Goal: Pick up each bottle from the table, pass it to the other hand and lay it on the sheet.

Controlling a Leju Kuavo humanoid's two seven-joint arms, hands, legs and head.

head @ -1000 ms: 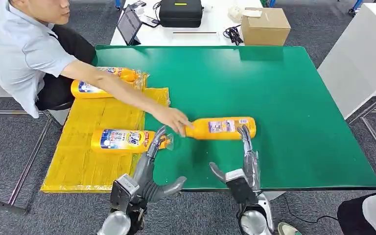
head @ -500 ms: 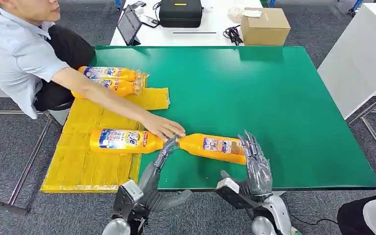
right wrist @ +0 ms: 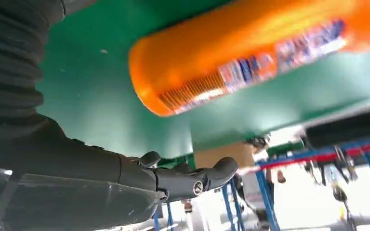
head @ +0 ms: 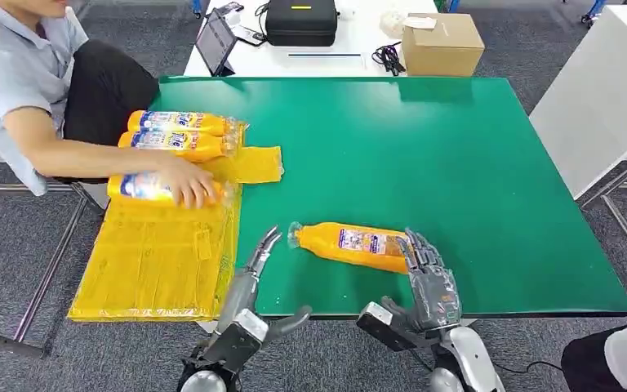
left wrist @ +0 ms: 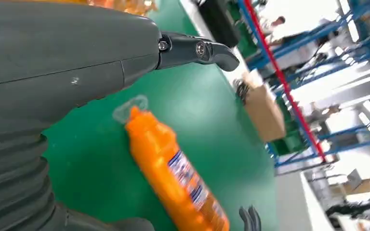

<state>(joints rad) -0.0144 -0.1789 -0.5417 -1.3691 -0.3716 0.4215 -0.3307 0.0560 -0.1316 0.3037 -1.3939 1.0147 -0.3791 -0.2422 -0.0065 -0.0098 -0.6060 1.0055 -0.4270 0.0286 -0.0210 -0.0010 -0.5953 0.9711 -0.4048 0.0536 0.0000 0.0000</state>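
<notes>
We noted the green table (head: 457, 163) carried one orange bottle (head: 351, 245) near its front edge, yellow sheet (head: 163, 253) overlapping its left.

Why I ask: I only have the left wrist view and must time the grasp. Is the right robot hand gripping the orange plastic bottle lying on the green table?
Observer: No. The right robot hand lies open at the orange plastic bottle's base. The right wrist view shows green table between thumb and bottle.
Operator: What's on the sheet?
Observer: Three more orange bottles lie at the far end of the yellow sheet.
Operator: Anyone close by?
Observer: A person's hand rests on the nearest of those three.
</notes>
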